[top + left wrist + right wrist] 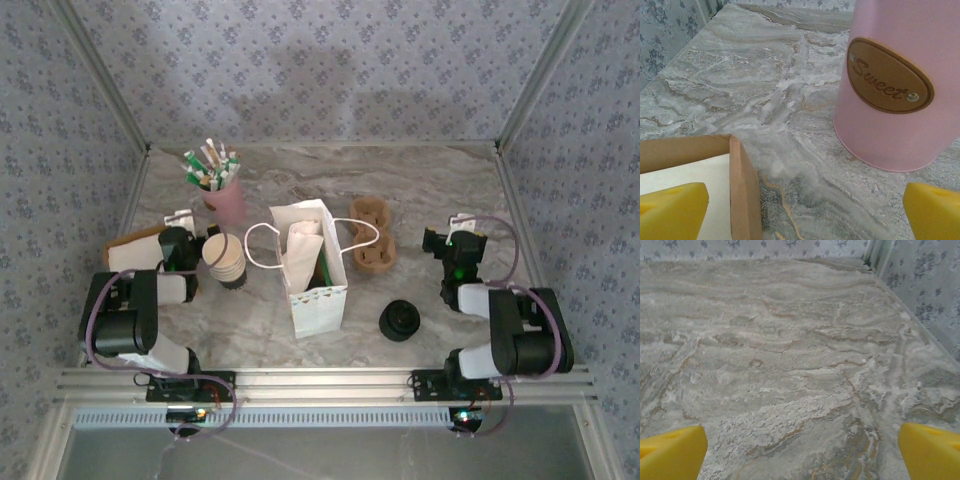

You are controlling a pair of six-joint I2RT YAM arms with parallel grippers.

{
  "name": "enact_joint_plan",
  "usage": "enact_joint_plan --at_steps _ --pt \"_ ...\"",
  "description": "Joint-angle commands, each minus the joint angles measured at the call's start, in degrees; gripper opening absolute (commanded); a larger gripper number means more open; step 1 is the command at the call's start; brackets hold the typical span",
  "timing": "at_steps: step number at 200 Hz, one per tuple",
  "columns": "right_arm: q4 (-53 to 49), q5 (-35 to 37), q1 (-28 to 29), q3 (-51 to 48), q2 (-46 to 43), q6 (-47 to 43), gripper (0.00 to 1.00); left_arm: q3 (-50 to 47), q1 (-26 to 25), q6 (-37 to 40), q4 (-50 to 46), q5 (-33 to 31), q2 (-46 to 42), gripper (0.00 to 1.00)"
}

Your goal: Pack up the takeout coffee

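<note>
Pink canister (900, 125): we read "Sweet" on its label.
White paper bag (318, 298): upright.
Cardboard cup carrier (371, 236): we see it just beside the bag.

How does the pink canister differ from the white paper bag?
The pink canister is round; the white paper bag is boxy. The canister bears a brown oval label reading Sweet; the bag has looped cord handles. The canister stands farther back, to the left. Both stand open at the top with things inside.

bag (318, 290) 1 | canister (224, 200) 1 | carrier (370, 235) 1 | lid pile (400, 321) 1 | cup stack (224, 260) 1
</note>
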Motion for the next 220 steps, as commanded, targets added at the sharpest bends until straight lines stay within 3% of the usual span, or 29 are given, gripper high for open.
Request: enact_joint_plan --at_steps 1,23,29,36,220 --pt "5.79 -0.35 0.98 0.18 1.75 -3.15 1.00 -0.19 -0.15 1.28 2.90 1.56 0.46 0.99" --pt "8.03 -8.01 -1.46 0.28 5.74 -2.97 1.00 0.79 -0.36 1.94 1.38 2.53 0.54 0.99" --pt "12.13 -6.42 -0.91 0.01 7.40 -3.30 1.00 0.94 -0.56 2.22 1.03 2.47 0.65 0.99" --pt "5.67 -4.83 -0.36 1.20 5.41 -3.14 1.00 1.03 -0.73 2.35 0.92 2.45 0.66 0.99" --pt "1.92 -10.99 -3.38 3.54 5.54 -1.59 1.00 1.20 -1.07 2.63 0.74 2.17 0.76 0.99"
